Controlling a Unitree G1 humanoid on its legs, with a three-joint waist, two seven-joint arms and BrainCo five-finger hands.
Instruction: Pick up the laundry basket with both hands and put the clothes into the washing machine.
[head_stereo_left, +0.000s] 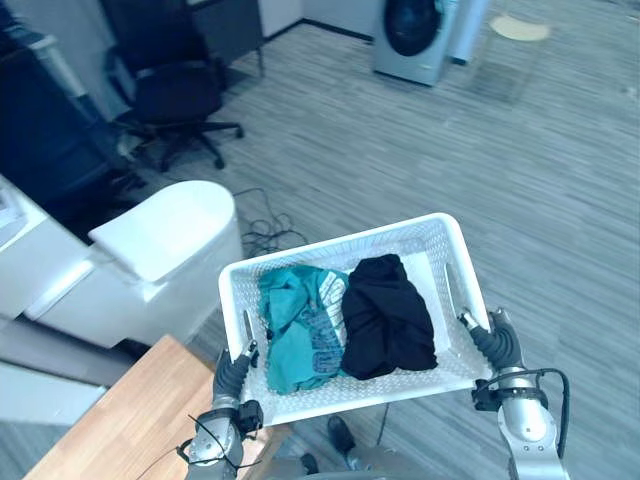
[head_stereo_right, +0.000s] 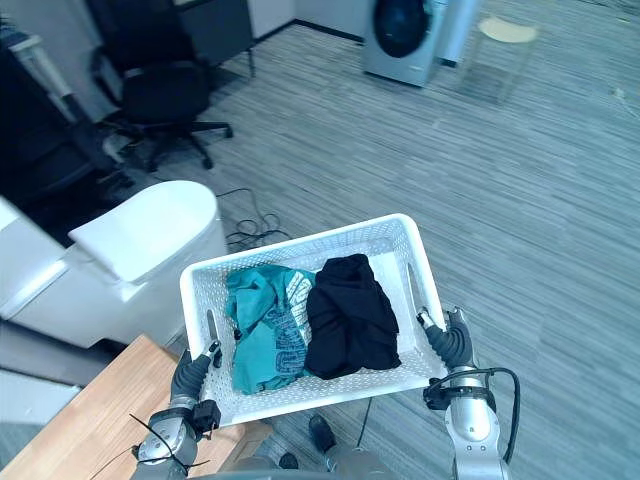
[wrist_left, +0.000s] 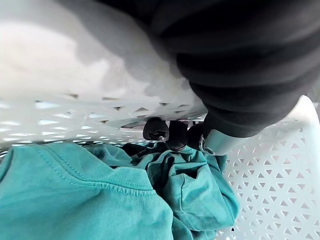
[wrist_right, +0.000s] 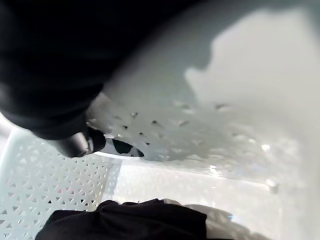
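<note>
A grey plank floor (head_stereo_left: 420, 160) covers most of the frame, with a white rounded plastic unit (head_stereo_left: 165, 245) at middle left and a light wooden tabletop (head_stereo_left: 110, 425) in the lower left corner. The white perforated plastic laundry basket (head_stereo_left: 335, 242) sits at lower centre, apparently lifted off any support and held by its two short ends. A black wheeled office chair (head_stereo_left: 175, 100) stands at upper left. The silver front-loading washing machine (head_stereo_left: 412, 35) is at top centre, well apart from the basket. Its dark round door looks closed, though it is too far off to be sure. Inside the basket a teal crumpled garment (head_stereo_left: 300, 335) lies toward the left, touching a black crumpled garment (head_stereo_left: 385, 318) toward the right. The left hand (head_stereo_left: 232, 375), at the basket's lower left, is wrapped round the handle there; the left wrist view shows its dark fingertips (wrist_left: 157, 131) curled in through the slot. The right hand (head_stereo_left: 500, 345), at lower right, grips the opposite handle, with one dark fingertip (wrist_right: 80, 144) hooked at that slot. The pickup looks done, and the step in hand is carrying. The next move calls for walking across the open floor toward the machine with the basket kept level, then freeing a hand for the door.
</note>
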